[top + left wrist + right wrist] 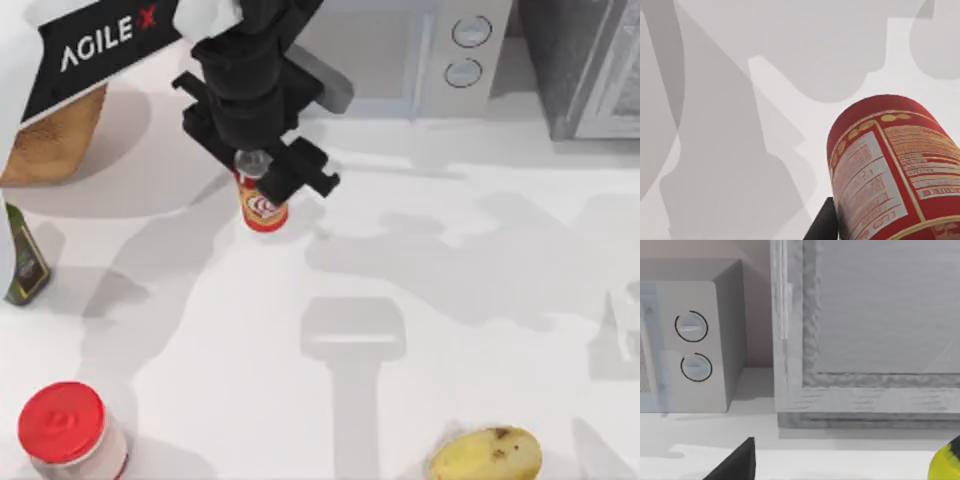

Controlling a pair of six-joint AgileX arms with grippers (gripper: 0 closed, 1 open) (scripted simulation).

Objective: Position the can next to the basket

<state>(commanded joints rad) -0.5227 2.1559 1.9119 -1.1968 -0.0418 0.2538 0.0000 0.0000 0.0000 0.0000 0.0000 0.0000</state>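
The left gripper (256,170), matte black and blocky, clasped the can (263,207) by its silver top; the cylinder, glossy red and orange, hung in the air above the smooth white worktop (420,300), far and left of centre; the woven basket (52,140) sat well apart at the far left; a red-lidded jar (65,428) and a knobbly potato (486,455) lay near; a grey microwave (420,50) stood far back.

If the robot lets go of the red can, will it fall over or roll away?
The can is tall and narrow, so it would probably tip if bumped. Its round side means it would likely roll once lying down. The left hand is closed on its top, and its smooth, stiff-looking wall might slip in a loose hold.
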